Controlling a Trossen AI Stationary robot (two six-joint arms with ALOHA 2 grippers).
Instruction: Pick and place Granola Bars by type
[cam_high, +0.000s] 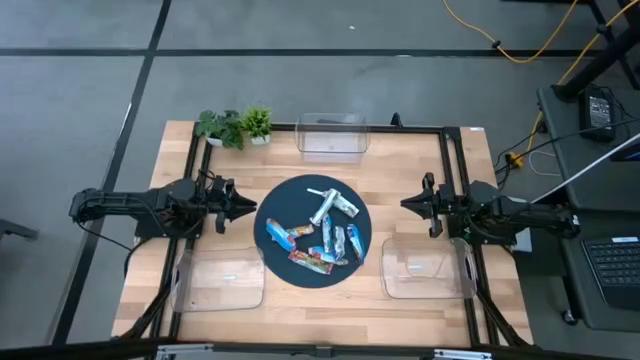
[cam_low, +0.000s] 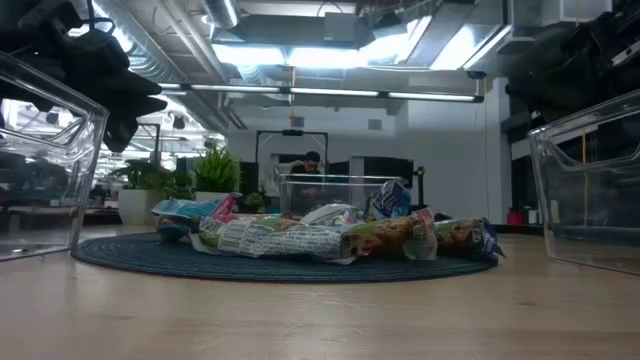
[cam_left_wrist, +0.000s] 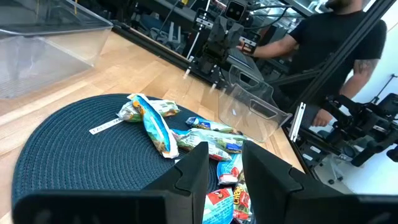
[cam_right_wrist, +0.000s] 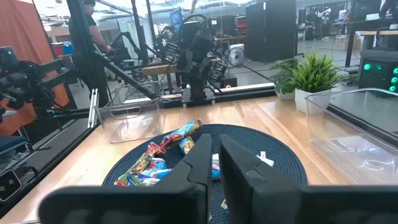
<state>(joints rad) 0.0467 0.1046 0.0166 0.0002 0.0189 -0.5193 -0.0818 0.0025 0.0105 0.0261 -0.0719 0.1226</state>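
Granola Bars (cam_left_wrist: 186, 134) heaped on dark mat (cam_left_wrist: 68, 155)

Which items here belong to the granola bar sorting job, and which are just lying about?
Job items:
- granola bars piled on the round mat
- three clear bins: far, near left, near right
- left gripper and right gripper, both empty, either side of the mat

Lying about:
- two potted plants
- thin white strip

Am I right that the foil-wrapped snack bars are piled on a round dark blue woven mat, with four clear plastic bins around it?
Not quite: the high view shows three clear plastic bins, not four. The foil-wrapped snack bars do lie piled on the round dark blue woven mat.
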